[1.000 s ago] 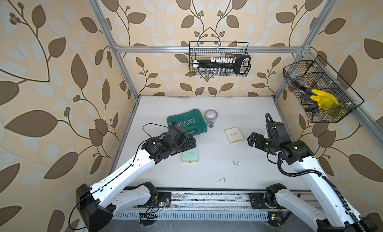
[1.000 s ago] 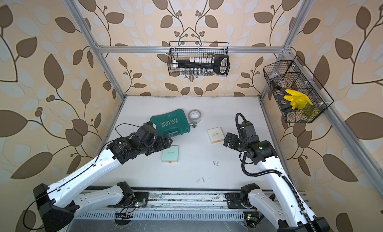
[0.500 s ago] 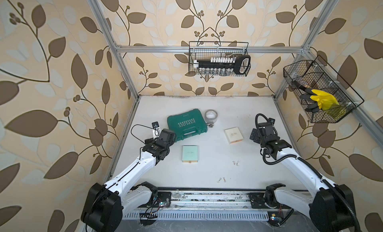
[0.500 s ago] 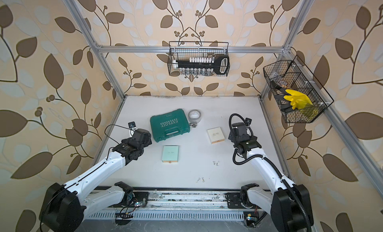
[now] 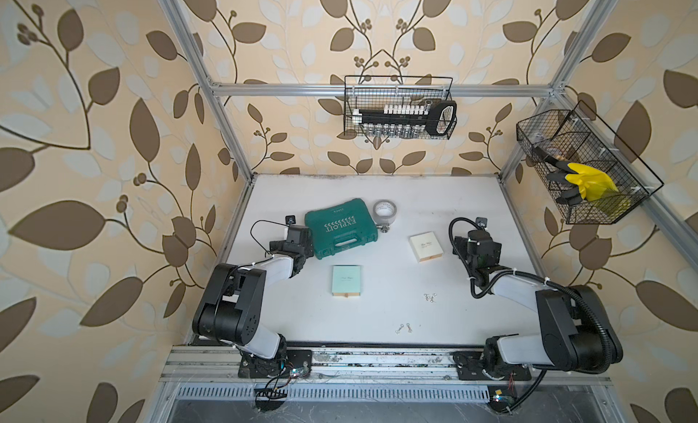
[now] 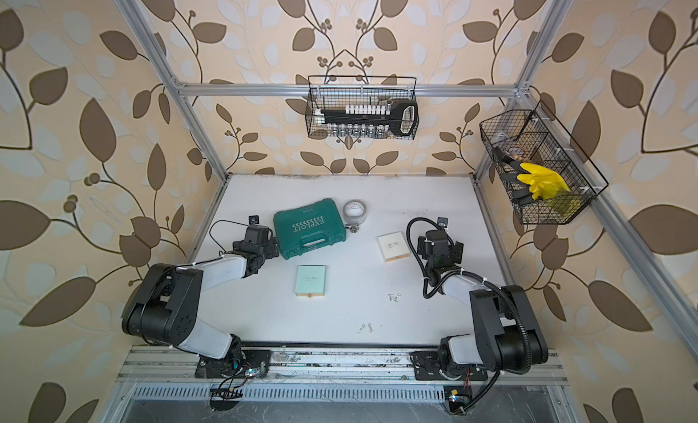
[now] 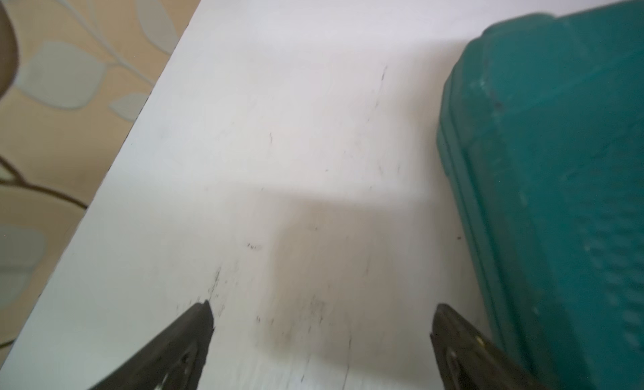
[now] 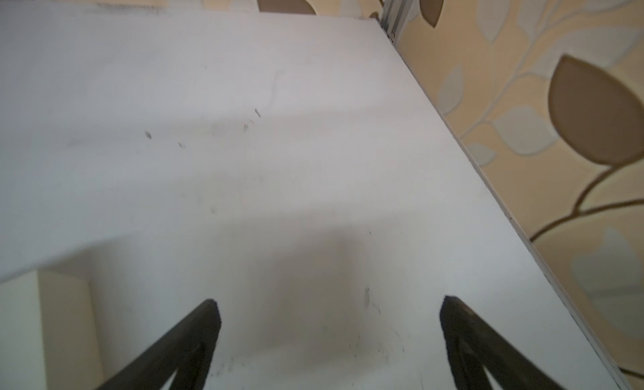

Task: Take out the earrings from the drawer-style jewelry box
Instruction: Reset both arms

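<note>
Earrings [image 5: 430, 296] are lying in two pairs on the worktop [image 5: 377, 190], clear of the mint box [image 5: 347, 281], while left fingers [image 7: 181, 339] and right fingers [image 8: 188, 336] are hanging spread and empty, suggesting removal is wrapping up and the arms are needing only to park.

Both arms are folded back, elbows bent near the front edge of the counter [image 5: 396, 190]. The left arm [image 5: 277, 270] lies along the left edge, and the left claw [image 7: 323, 304] points rearward with jaws spread wide and nothing between them. The right arm [image 5: 517, 292] lies along the right edge. The right claw [image 8: 329, 299] also points rearward, jaws wide and empty.
</note>
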You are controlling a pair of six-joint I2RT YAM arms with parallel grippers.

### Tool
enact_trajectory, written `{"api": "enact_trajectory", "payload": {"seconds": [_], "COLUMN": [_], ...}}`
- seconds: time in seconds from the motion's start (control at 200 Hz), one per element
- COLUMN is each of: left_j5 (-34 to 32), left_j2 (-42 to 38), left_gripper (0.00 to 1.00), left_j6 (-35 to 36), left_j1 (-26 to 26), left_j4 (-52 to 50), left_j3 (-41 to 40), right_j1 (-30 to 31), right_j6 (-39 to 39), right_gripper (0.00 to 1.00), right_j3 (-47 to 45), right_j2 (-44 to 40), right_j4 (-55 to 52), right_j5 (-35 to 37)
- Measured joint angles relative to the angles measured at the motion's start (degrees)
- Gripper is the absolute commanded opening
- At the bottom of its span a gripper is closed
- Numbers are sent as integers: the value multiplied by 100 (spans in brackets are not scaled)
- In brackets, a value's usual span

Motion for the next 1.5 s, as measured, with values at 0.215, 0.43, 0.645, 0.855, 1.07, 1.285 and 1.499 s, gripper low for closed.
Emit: {"api": "enact_trajectory", "payload": {"seconds": [0.215, 0.43, 0.645, 0.855, 1.07, 1.285, 1.499], "left_j5": [380, 398, 538, 566, 570, 573, 579], "left_j2": [-203, -125, -83, -83, -83, -83, -76], "left_gripper": [99, 99, 99, 99, 99, 99, 99], "left_j6": [297, 380, 271, 240, 236, 236, 234], "left_j1": [107, 107, 380, 404, 404, 404, 407], "left_j4": [2212, 3165, 3171, 3106, 3106, 3106, 3073], "left_j3": [-1399, -1917, -1401, -1405, -1408, -1408, -1408], "right_j1": [-236, -238, -236, -236, -236, -236, -236], "right_j6": [-162, -234, -258, -258, -258, -258, -258], "right_gripper": [100, 100, 100, 100, 100, 100, 100], "right_j3": [-581, -1029, -730, -702, -702, -702, -702], "right_j2": [240, 479, 533, 533, 533, 533, 533], "right_j4": [1451, 2404, 2345, 2341, 2339, 2339, 2339], "right_j5": [-732, -999, -1060, -1073, -1073, -1073, -1073]}}
